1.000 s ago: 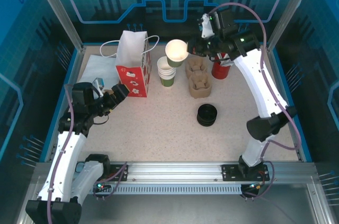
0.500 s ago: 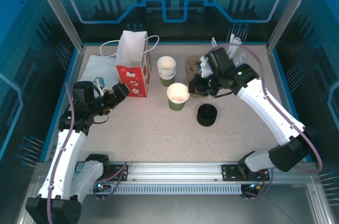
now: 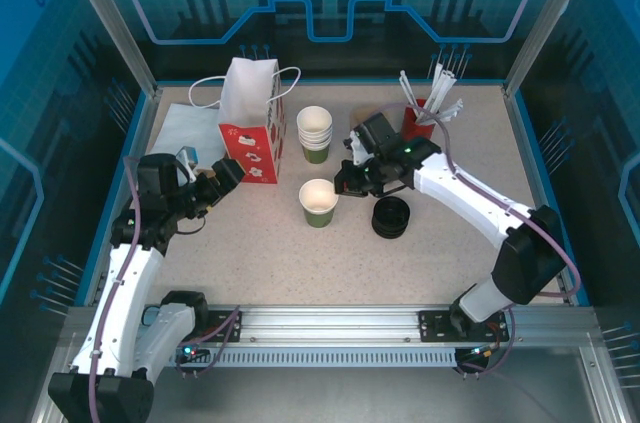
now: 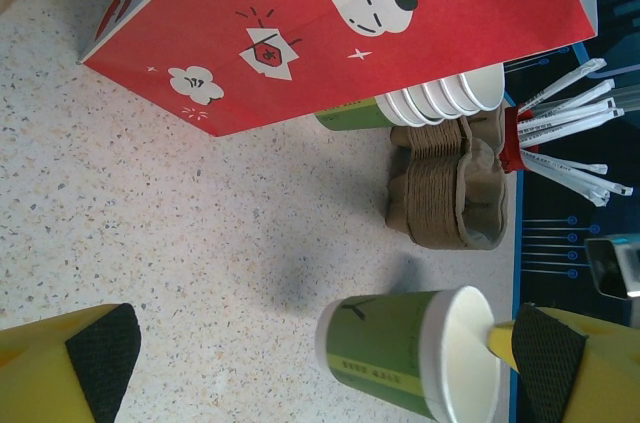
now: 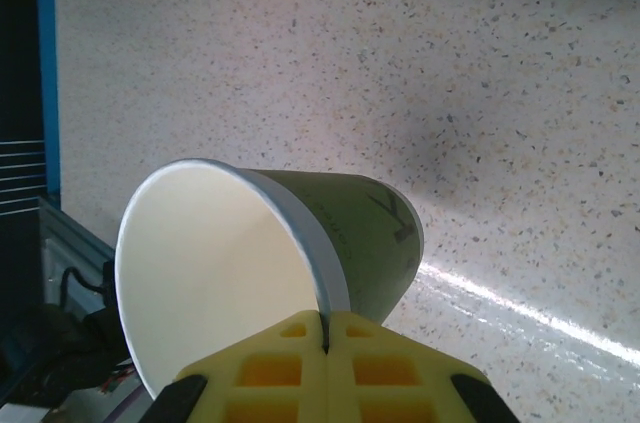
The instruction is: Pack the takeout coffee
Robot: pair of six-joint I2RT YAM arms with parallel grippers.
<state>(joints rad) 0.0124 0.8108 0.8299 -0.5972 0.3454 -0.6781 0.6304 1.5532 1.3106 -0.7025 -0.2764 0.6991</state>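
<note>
Two arms here, one cup being handled. From the top camera, the right gripper (image 3: 344, 181) is pinching the rim of a lidless cup (image 3: 319, 203), cream inside and green outside, on the side facing the arm. The cup sits upright over the open table (image 3: 290, 263), in front of the stack of cups (image 3: 314, 130) and just left of the stack of black lids (image 3: 391, 217). The red-and-white bag (image 3: 250, 128) is further back on the left. The left gripper (image 3: 222, 177) hangs near the bag with its jaws spread wide, holding nothing, well apart from the cup.

Left wrist camera: the cup (image 4: 400, 353) shows up ahead of the left gripper (image 4: 322, 355), framed between the two black pads (image 4: 100, 353) but not touching them. Behind it are brown cup carriers (image 4: 450, 188) and a red pot of straws (image 4: 560, 128).

Right wrist camera: the right gripper (image 5: 326, 333) has its yellow fingers pressed together on the wall of the cup (image 5: 230, 273) right at the rim. Can't tell if the base is actually touching the table.
</note>
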